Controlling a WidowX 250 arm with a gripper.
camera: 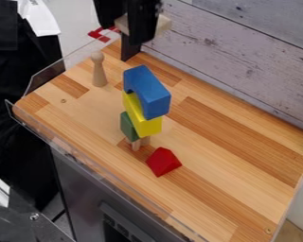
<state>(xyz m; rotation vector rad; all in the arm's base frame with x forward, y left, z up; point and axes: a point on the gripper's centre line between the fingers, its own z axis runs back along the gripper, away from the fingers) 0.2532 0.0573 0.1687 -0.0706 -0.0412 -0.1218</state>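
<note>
At the tip of my gripper (124, 34), my jaws stand partly apart, closed on a pale wooden block (164, 23) high over the bench's (220, 168) back edge. Below me, a blue block (147, 88) tops a yellow block (136, 113), with a green block (129, 126) and short wooden pegs (136, 144) lower down. A wooden figure (99, 73) stands upright apart from the stack; nearest the camera, a red block (162, 162) lies near the stack's foot.

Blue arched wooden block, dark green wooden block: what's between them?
Yellow wooden block, under the blue block and over the green block; the camera view shows it.
</note>
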